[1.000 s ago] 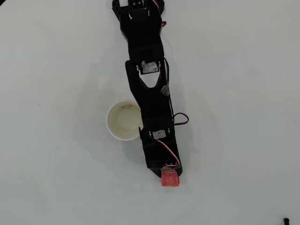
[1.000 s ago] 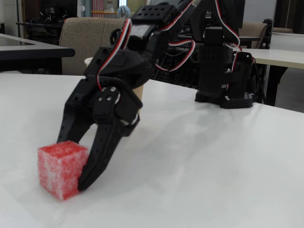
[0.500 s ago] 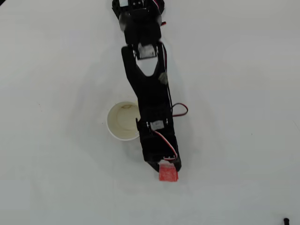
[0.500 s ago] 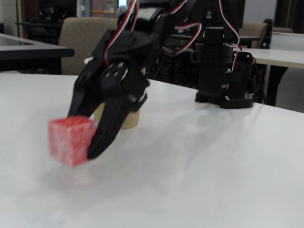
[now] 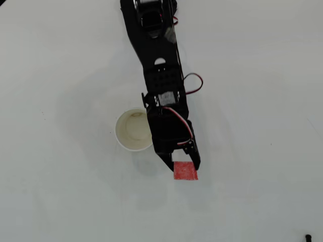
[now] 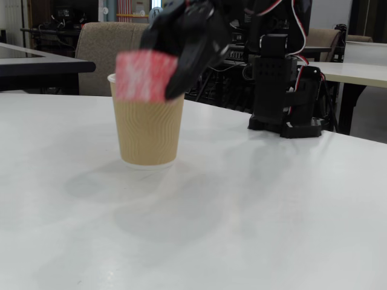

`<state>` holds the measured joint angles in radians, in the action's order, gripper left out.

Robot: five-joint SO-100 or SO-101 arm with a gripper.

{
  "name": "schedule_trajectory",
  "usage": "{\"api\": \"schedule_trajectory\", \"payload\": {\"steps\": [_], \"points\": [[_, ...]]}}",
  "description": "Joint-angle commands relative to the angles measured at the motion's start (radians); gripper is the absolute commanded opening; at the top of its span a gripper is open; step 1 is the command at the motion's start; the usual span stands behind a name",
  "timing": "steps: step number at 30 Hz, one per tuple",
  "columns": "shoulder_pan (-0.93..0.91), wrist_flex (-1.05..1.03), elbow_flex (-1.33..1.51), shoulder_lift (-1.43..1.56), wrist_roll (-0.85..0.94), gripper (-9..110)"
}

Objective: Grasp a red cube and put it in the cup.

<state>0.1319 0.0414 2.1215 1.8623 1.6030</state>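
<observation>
A white table (image 6: pixel 290 205) in front, a beige chair (image 6: pixel 100 45) behind it.

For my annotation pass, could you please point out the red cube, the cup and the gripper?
red cube (image 5: pixel 185 171): overhead view, its top face.
cup (image 6: pixel 148 133): fixed view, its ribbed brown side wall.
gripper (image 5: pixel 182 166): overhead view, between the fingertips at the cube's upper edge.

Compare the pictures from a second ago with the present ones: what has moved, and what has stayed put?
The claw, shut on the red cube, has lifted it off the table to about rim height of the cup and drawn it back toward the cup. The cup has not moved, and the grip is unchanged.
</observation>
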Motion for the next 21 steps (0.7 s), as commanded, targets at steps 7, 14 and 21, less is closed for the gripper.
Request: {"api": "schedule_trajectory", "payload": {"steps": [7, 14, 21], "points": [[-0.057, -0.101, 0.026, 0.273, -0.017, 12], [-0.094, -0.195, 0.137, 0.402, -0.028, 12], [-0.132, -0.321, 0.169, 0.495, -0.055, 12]]}}
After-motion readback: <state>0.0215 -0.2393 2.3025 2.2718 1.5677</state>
